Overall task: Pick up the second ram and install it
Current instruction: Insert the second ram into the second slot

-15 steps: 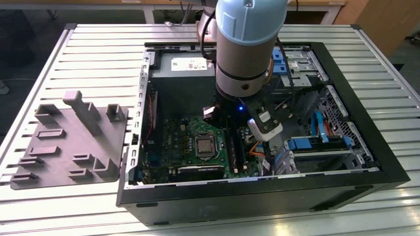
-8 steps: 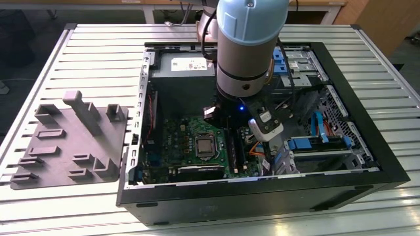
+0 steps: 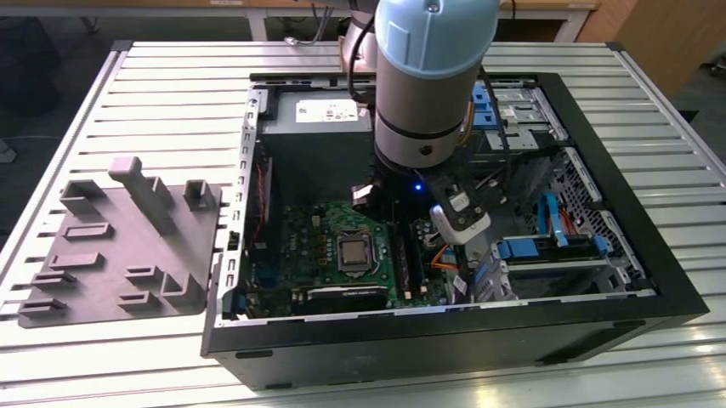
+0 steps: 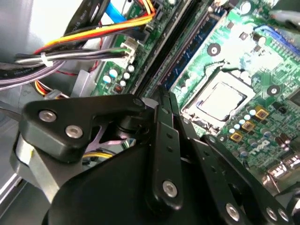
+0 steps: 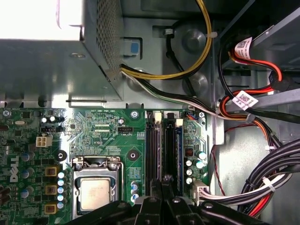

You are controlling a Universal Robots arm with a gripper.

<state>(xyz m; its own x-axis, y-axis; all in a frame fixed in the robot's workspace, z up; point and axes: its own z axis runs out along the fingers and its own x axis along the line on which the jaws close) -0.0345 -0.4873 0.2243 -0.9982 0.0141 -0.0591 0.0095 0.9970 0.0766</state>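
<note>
My gripper [image 3: 399, 214] is low inside the open computer case [image 3: 635, 280], over the memory slots [image 5: 154, 150] beside the processor [image 5: 95, 193]. The black fingertips [image 4: 164, 101] are drawn together. Between them runs the second ram [image 5: 168, 150], a slim dark stick seen edge-on, lying along a slot of the green motherboard [image 3: 306, 246]. In the first wrist view my gripper [image 5: 166, 180] sits at about the stick's middle. How deep the stick sits in its slot is hidden. A stick with a bluish face [image 4: 197, 44] stands in the neighbouring slot.
Bundles of cables [image 5: 262, 183] and orange-yellow wires [image 4: 103, 33] lie close beside the slots. The power supply [image 3: 312, 115] and drive bays [image 3: 545, 251] crowd the case. A grey moulded tray [image 3: 119, 246] lies on the slatted table at the exterior view's left.
</note>
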